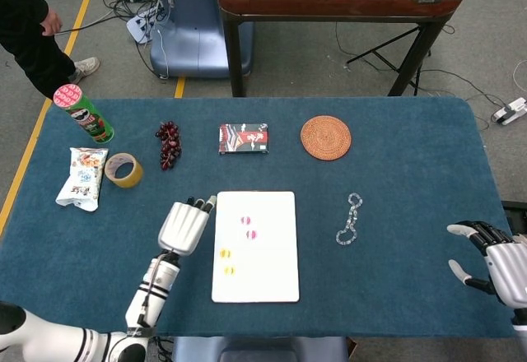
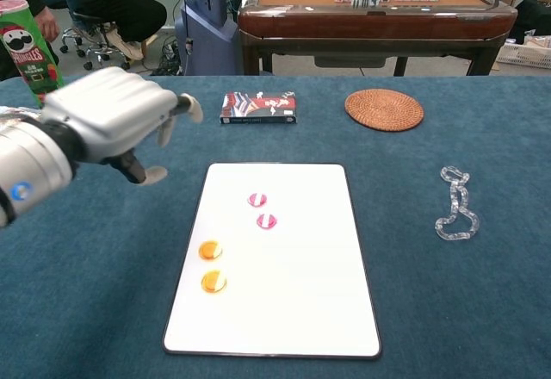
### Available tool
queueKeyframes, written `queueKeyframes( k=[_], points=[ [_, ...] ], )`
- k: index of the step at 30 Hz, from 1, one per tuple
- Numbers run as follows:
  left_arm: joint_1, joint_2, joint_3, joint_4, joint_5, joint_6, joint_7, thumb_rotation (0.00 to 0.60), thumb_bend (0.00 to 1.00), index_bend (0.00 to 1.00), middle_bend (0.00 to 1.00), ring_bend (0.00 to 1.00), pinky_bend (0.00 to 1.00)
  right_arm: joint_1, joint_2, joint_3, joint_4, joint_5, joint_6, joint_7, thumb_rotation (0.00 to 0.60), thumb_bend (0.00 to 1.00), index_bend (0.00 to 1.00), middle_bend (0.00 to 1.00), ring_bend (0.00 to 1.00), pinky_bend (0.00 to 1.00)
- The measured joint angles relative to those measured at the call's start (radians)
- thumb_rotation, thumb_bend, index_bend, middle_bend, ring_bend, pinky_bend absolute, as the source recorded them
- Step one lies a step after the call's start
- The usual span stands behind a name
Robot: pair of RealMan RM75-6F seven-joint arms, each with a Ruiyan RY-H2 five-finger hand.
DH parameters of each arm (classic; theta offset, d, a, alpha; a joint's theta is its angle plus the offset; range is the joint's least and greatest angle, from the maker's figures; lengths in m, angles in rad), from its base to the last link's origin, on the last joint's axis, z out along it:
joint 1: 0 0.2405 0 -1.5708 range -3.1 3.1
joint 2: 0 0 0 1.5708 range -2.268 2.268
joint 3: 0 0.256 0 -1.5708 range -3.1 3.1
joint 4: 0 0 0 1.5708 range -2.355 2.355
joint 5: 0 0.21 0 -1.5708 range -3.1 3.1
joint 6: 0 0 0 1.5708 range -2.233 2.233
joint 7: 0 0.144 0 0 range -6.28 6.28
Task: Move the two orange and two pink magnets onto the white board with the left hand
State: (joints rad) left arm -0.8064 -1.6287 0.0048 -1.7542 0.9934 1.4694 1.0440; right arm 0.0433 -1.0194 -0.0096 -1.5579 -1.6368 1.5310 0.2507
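— left hand [image 2: 108, 121]? silver-grey shell, dark joints, pale fingertips; white forearm ringed with black bands, small blue light.
— right hand [image 1: 494, 259]? same silver-grey, dark fingers tipped white.

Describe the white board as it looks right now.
The white board is a flat, glossy rectangle with rounded corners and a thin dark edge, lying on the blue table with its long sides running away from the robot. Two pink magnets and two orange magnets sit on its left half. The left hand is off to its left, not touching it.
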Motion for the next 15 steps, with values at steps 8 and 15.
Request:
queueKeyframes(
  k=[8,15],
  points=[
    [0.122,0.171,0.101,0.044,0.278,0.098,-0.225,0.6,0.31,0.27,0.37,0.33,0.63,0.011,-0.013,-0.001,-0.014,0.011,-0.032,-0.053,0.6,0.26,0.29,0.29,0.23,0.33],
    [0.221,0.275,0.172,0.169,0.463,0.155,-0.419,0.6,0.31,0.31,0.37,0.33,0.62,0.017,-0.024,0.0,-0.02,0.023,-0.05,-0.088,0.6,0.26,0.29,0.29,0.23,0.33]
  ],
)
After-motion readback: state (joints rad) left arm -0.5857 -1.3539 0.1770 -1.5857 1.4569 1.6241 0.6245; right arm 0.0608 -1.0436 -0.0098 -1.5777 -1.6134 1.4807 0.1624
